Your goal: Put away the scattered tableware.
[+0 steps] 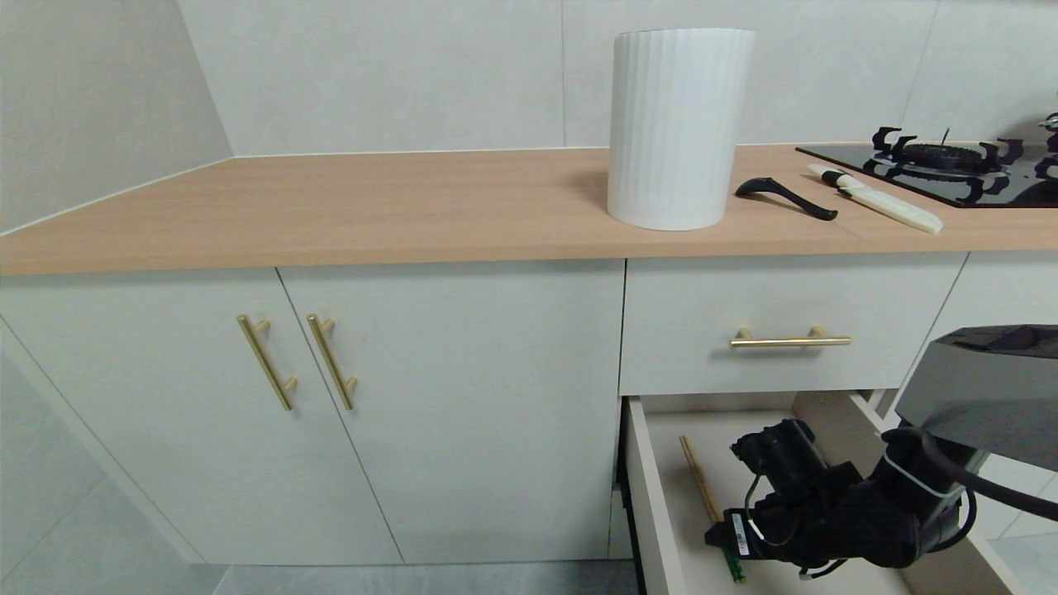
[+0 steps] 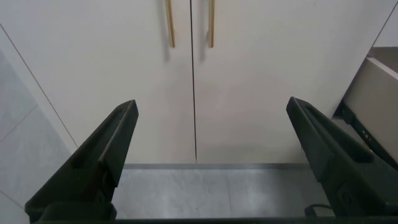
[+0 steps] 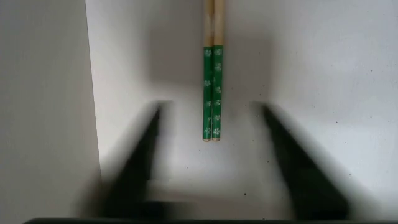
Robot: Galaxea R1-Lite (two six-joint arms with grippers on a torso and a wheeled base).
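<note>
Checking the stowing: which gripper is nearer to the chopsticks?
Right. The right gripper hangs over the chopsticks in the drawer; the left gripper faces the cabinet doors, away from them.

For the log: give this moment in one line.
chopsticks in open drawer | right end effector open over them | left end effector open
</note>
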